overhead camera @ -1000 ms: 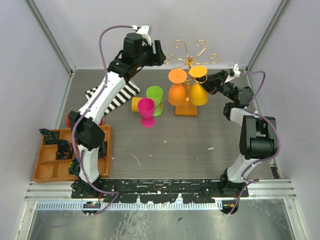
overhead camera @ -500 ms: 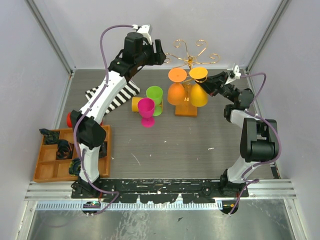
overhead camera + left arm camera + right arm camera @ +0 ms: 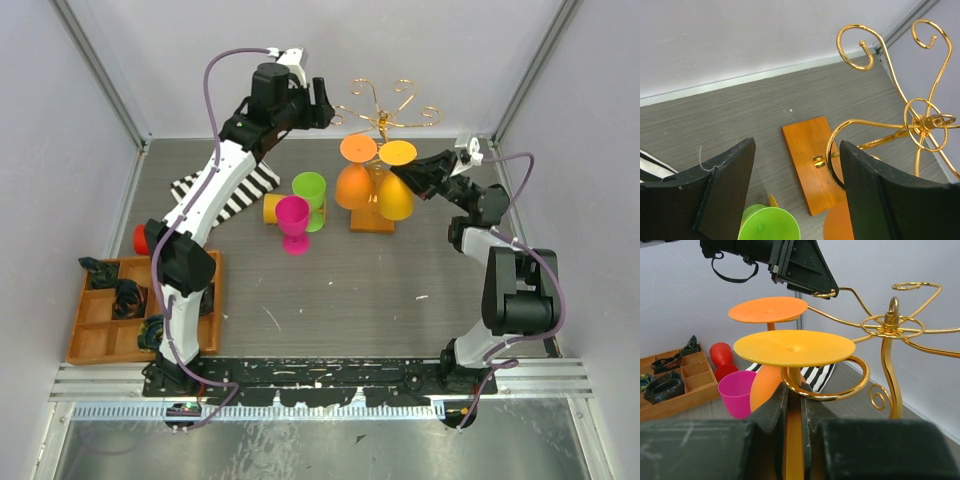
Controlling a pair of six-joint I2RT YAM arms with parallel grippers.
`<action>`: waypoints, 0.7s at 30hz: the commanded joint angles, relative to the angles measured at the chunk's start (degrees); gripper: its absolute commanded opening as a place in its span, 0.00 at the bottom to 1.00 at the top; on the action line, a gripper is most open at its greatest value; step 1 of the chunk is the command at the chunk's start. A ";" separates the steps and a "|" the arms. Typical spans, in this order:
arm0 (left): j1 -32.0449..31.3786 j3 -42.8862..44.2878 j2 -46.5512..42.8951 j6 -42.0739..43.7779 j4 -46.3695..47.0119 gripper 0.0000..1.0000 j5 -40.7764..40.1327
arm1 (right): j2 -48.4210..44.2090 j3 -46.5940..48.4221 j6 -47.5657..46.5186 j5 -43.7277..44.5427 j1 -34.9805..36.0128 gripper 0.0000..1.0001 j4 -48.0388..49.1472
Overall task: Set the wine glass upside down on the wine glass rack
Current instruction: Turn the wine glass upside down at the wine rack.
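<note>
The wine glass (image 3: pixel 395 196) is yellow-orange and hangs upside down, its flat foot (image 3: pixel 794 347) on top. My right gripper (image 3: pixel 794 390) is shut on its stem, which stands inside a curled arm (image 3: pixel 850 385) of the gold wire wine glass rack (image 3: pixel 380 118). The foot sits just above that curl. An orange glass (image 3: pixel 353 185) hangs upside down on the neighbouring arm. My left gripper (image 3: pixel 797 145) is open high beside the rack's left arms, nothing between its fingers; one gold loop (image 3: pixel 832 150) runs by its right finger. The rack's wooden base (image 3: pixel 812 160) lies below.
A pink glass (image 3: pixel 293 222) and a green glass (image 3: pixel 310 190) stand left of the rack, near a striped cloth (image 3: pixel 235 190). A red glass (image 3: pixel 140 240) lies by the compartmented wooden tray (image 3: pixel 95 345) at the left. Grey walls close the back and sides.
My right gripper has shifted the yellow-orange glass slightly toward the front. The left gripper has edged a little to the right and stays open.
</note>
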 commanded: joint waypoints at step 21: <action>-0.94 0.92 0.57 1.50 -3.04 0.77 0.66 | -4.60 -2.82 -2.11 11.73 -2.68 0.04 3.50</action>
